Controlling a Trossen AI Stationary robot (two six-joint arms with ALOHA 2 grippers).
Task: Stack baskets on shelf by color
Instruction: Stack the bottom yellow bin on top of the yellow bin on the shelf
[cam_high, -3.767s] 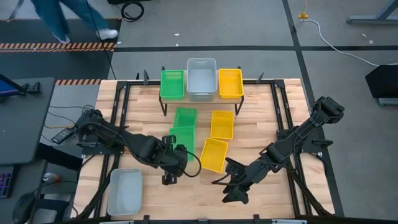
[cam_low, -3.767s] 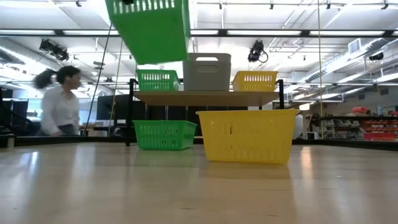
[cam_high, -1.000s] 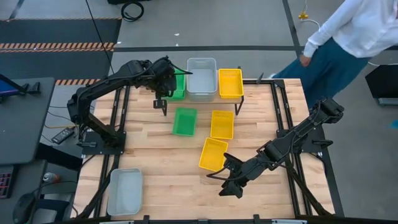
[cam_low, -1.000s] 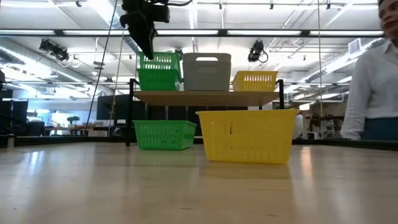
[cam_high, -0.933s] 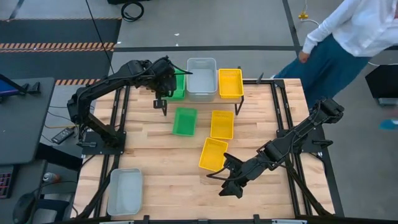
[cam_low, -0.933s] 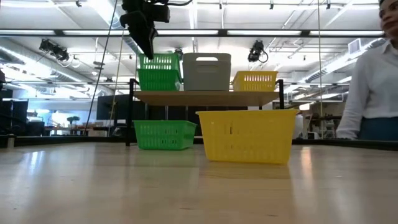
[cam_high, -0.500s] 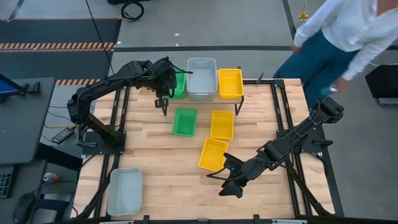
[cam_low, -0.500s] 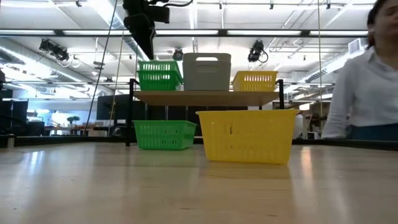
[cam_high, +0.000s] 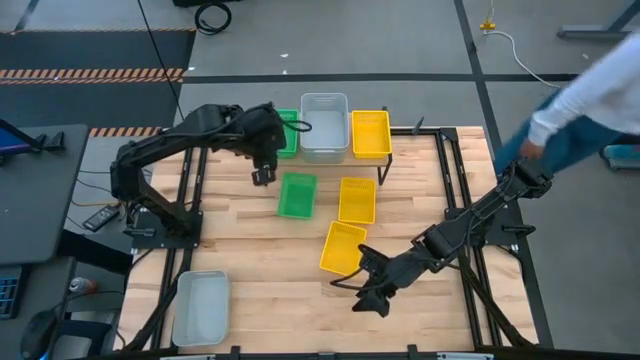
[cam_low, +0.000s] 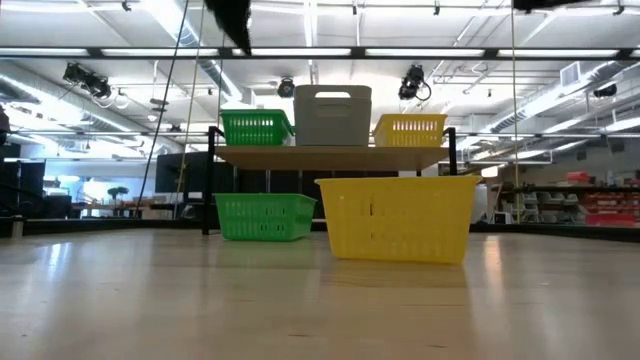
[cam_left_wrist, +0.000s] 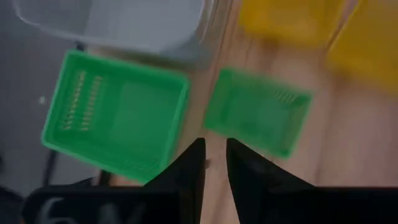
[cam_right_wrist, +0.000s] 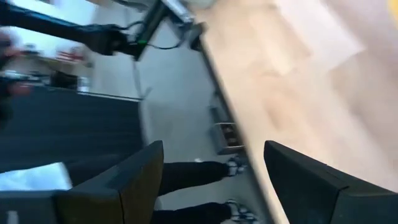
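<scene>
Now that green plastic basket (cam_high: 285, 134) sits released on plank-top shelf (cam_low: 330, 157), left gripper (cam_high: 262, 176) lifts clear, fingers near-closed, empty; next green basket (cam_high: 296, 195) just below it.

Green basket (cam_high: 286, 134), pale grey basket (cam_high: 324, 125) and yellow basket (cam_high: 370, 133) on the light wood shelf (cam_low: 330, 157); green slatted basket (cam_left_wrist: 258, 121) ahead of the dark left gripper (cam_left_wrist: 213, 163).

Three baskets (cam_high: 324, 126) side by side on the shelf (cam_low: 330, 156), others before it.

Green (cam_high: 285, 134), grey (cam_high: 324, 125) and yellow baskets (cam_high: 370, 133) stand side by side, upright, on the shelf (cam_low: 330, 156).
</scene>
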